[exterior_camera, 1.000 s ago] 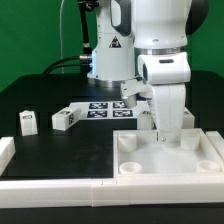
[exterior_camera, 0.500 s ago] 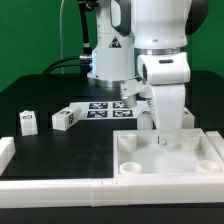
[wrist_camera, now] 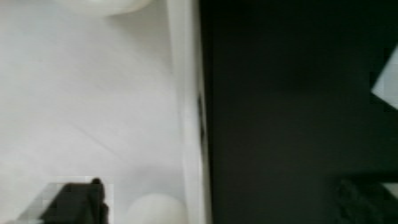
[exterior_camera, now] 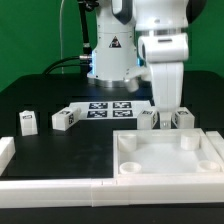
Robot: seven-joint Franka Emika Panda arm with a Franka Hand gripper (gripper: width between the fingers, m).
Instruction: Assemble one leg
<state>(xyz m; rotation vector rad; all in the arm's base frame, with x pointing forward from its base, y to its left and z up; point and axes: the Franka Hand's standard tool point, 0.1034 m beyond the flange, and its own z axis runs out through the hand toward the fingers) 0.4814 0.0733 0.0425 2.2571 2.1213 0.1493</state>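
Note:
The large white tray-like piece [exterior_camera: 165, 158] lies at the exterior view's front right. Two legs, small white blocks with tags, stand at the left [exterior_camera: 28, 121] [exterior_camera: 63, 120]. Two more stand behind the tray [exterior_camera: 147, 121] [exterior_camera: 184, 119]. My gripper [exterior_camera: 165, 118] hangs above the tray's far edge, between those two legs. In the wrist view its dark fingers [wrist_camera: 71, 200] are wide apart, with nothing between them. Below them are the tray's edge [wrist_camera: 182, 120] and a round corner boss [wrist_camera: 157, 206].
The marker board [exterior_camera: 108, 108] lies behind the middle of the black table. A white raised border [exterior_camera: 50, 186] runs along the front, with a white block [exterior_camera: 5, 150] at the left edge. A white corner [wrist_camera: 388, 88] shows at the wrist view's edge.
My gripper has opened wider. The tray and the legs have not moved.

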